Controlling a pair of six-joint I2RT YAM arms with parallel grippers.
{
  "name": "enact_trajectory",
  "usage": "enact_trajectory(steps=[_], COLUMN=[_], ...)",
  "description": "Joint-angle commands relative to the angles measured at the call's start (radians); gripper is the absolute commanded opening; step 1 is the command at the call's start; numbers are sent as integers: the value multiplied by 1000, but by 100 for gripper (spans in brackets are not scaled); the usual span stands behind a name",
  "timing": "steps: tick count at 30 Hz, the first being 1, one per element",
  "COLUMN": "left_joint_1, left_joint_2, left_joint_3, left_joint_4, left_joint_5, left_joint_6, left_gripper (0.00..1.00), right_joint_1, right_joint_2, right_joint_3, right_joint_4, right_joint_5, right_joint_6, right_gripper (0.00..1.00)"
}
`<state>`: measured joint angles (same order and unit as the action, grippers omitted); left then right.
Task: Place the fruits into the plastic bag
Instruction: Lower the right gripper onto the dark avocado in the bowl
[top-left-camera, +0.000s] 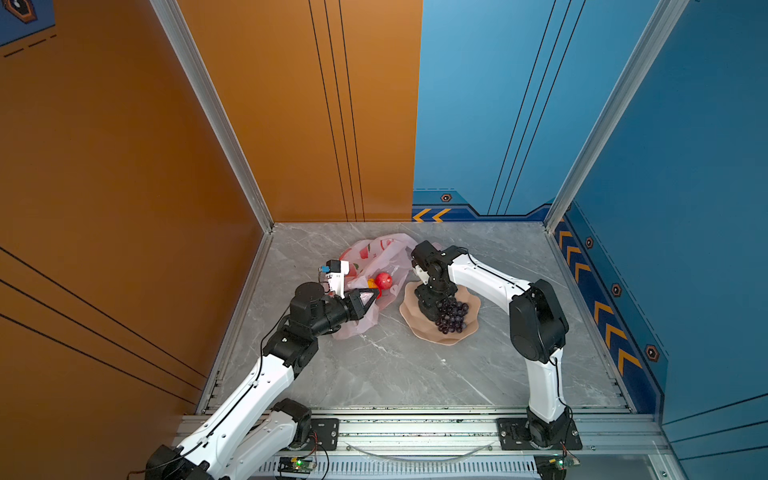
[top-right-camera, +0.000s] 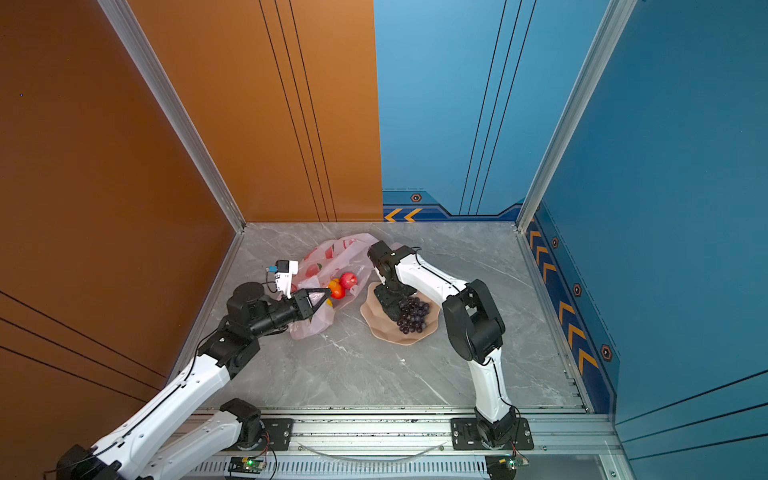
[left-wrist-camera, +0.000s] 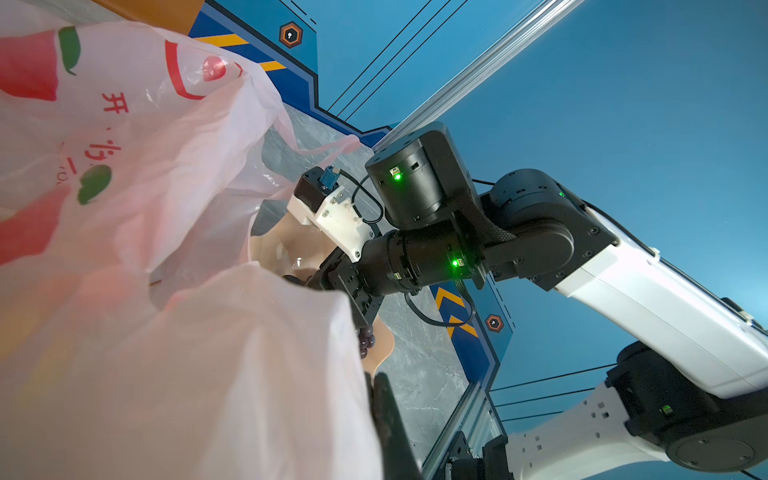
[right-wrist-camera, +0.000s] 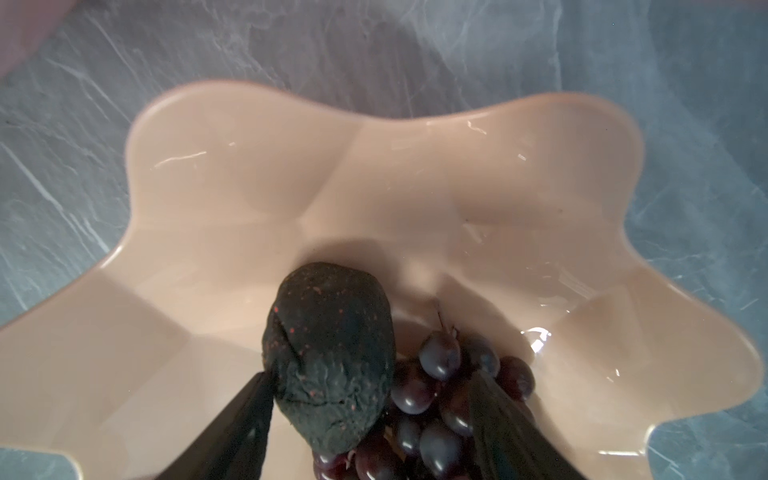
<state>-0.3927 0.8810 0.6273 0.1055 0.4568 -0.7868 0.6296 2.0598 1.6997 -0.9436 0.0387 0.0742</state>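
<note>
The pale-pink plastic bag (top-left-camera: 374, 253) (top-right-camera: 332, 253) (left-wrist-camera: 166, 208) lies at the back left, its mouth held up by my left gripper (top-left-camera: 372, 295) (top-right-camera: 326, 293), which is shut on the bag's edge. Inside the mouth sit a red apple (top-left-camera: 383, 280) (top-right-camera: 348, 279) and an orange-red fruit (top-right-camera: 336, 289). My right gripper (top-left-camera: 432, 307) (right-wrist-camera: 372, 376) reaches down into the peach bowl (top-left-camera: 419, 328) (right-wrist-camera: 249, 187). It is open, its fingers straddling the dark avocado (right-wrist-camera: 328, 365) and part of the purple grape bunch (right-wrist-camera: 436, 399) (top-left-camera: 451, 316). One finger touches the avocado.
The grey marble tabletop (top-left-camera: 395, 374) is boxed in by orange walls on the left and blue walls on the right. An aluminium rail (top-left-camera: 415, 432) with both arm bases runs along the front edge. The bowl stands just right of the bag.
</note>
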Motion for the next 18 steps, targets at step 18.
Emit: enact_trajectory(steps=[18], left_joint_1=[5], left_joint_2=[12], left_joint_3=[20], left_joint_4=[-13], left_joint_5=[-23], left_joint_6=[0], left_gripper=[0], right_joint_1=[-14], right_joint_2=[103], right_joint_3=[38], right_joint_4=[39], right_joint_5=[-89], right_joint_6=[5], right_gripper=[66])
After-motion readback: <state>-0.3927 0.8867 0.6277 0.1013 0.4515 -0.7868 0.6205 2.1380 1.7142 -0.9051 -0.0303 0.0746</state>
